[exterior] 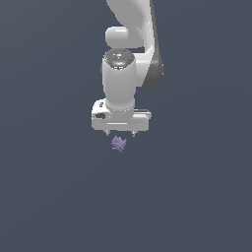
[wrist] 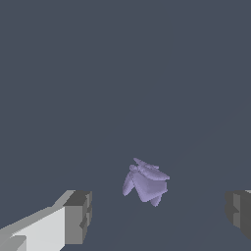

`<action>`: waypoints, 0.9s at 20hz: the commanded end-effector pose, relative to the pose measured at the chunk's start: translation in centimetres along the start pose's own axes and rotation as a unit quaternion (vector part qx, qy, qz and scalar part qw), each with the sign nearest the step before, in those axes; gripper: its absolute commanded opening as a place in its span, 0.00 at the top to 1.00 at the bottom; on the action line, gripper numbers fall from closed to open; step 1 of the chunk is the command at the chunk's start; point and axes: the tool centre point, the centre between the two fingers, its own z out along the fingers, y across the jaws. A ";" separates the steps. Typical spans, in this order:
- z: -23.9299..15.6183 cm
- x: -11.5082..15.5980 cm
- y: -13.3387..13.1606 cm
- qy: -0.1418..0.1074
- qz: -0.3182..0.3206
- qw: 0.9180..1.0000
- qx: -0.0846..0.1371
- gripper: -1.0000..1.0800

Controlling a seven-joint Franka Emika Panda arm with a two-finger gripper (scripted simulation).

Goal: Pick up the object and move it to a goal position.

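Observation:
The object is a tiny lavender-purple spiky lump lying on the dark grey floor. The white gripper hangs right above it, fingertips just over its top, wide apart. In the wrist view the object lies between the two grey finger pads, nearer the left-hand one, with clear gaps on both sides. The gripper is open and touches nothing. No goal marker shows in either view.
The white arm rises from the gripper toward the top of the exterior view. The plain dark grey floor surrounds the object on all sides.

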 end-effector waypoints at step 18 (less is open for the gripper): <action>-0.6 0.5 0.3 0.019 0.034 0.999 0.013 0.04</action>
